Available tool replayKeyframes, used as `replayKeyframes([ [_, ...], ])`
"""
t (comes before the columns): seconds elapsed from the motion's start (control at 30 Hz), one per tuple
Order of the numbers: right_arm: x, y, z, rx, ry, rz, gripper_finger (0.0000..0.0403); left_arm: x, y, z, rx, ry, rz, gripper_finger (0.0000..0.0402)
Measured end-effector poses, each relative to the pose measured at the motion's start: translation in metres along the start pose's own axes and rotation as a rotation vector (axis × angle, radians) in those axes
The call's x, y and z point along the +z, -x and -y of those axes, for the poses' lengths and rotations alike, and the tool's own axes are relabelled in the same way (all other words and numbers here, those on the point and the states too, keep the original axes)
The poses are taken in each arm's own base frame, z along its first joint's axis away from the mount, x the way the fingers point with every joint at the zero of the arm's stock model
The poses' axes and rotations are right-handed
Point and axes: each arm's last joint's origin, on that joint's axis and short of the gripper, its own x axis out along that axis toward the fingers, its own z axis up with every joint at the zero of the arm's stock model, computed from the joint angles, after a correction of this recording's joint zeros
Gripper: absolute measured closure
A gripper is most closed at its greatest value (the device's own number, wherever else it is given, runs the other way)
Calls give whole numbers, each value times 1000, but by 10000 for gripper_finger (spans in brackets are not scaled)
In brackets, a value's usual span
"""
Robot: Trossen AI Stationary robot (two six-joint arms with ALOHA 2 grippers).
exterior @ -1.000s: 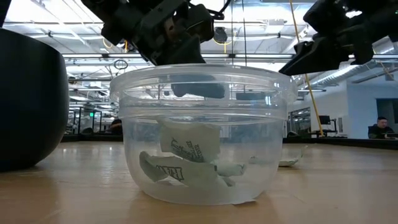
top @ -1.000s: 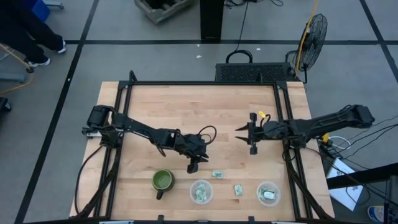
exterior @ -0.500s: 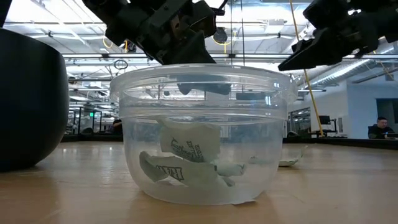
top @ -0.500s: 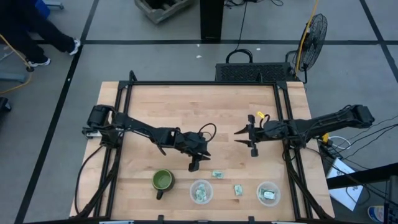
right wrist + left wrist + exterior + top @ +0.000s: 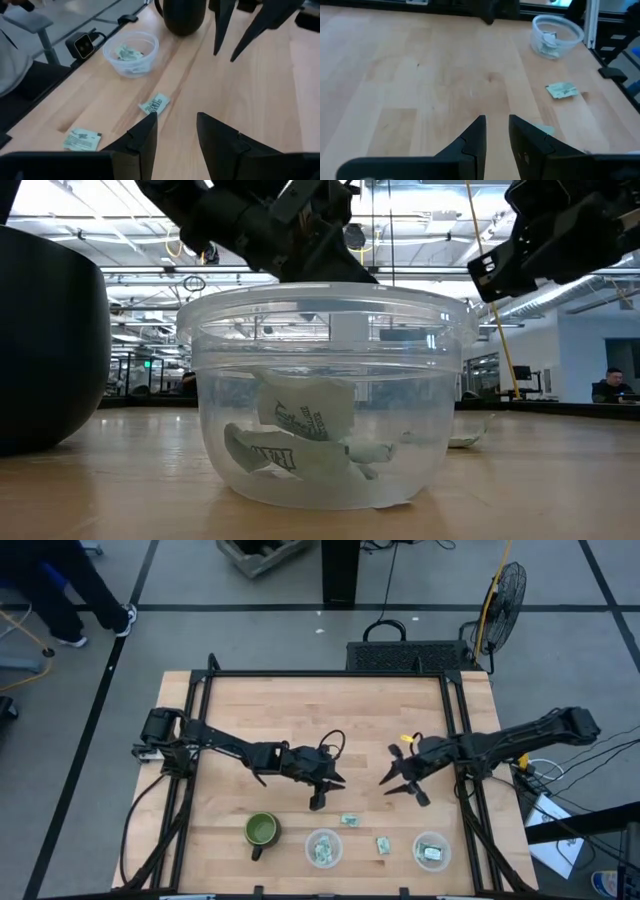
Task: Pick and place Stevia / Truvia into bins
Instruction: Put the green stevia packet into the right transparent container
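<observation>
Two pale green and white packets lie flat on the wooden table: one (image 5: 349, 820) just near of my left gripper (image 5: 329, 793), the other (image 5: 383, 844) between the two clear cups. The left cup (image 5: 323, 847) and the right cup (image 5: 432, 851) each hold packets. My left gripper is open and empty above the table; in its wrist view the nearer packet (image 5: 543, 130) shows beside one finger. My right gripper (image 5: 402, 788) is open and empty, hovering far of the loose packets (image 5: 155, 104) (image 5: 82, 139).
A dark green mug (image 5: 261, 831) stands left of the left cup near the table's front edge. The low view looks through the left cup (image 5: 320, 390), with the mug (image 5: 50, 330) beside it. Bare wood lies across the table's middle and far half.
My right gripper has moved toward the table's near edge and turned, its fingers now pointing toward the loose packets. My left gripper has shifted a little toward the table's right and turned. Both stay open; the packets and cups have not moved.
</observation>
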Motion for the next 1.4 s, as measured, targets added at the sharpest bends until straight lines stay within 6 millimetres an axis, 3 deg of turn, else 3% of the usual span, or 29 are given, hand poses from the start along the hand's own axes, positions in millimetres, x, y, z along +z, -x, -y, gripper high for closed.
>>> replayKeyframes([
  [0.37,-5,-11,3,4,28,-38,273,1,0,-2,-25,-26,6,313],
  [0.53,-3,-11,3,3,83,-20,273,10,2,-10,-136,-40,81,313],
  [0.7,1,-14,4,1,94,25,273,11,3,-18,-133,-56,87,313],
  [1.0,-8,-39,-17,117,90,-35,273,18,6,-30,88,-262,134,313],
  [1.2,-10,-57,-36,205,147,8,273,25,8,-34,195,-276,199,313],
  [1.4,-17,-77,-43,239,79,-40,273,25,9,-40,203,-212,199,314],
])
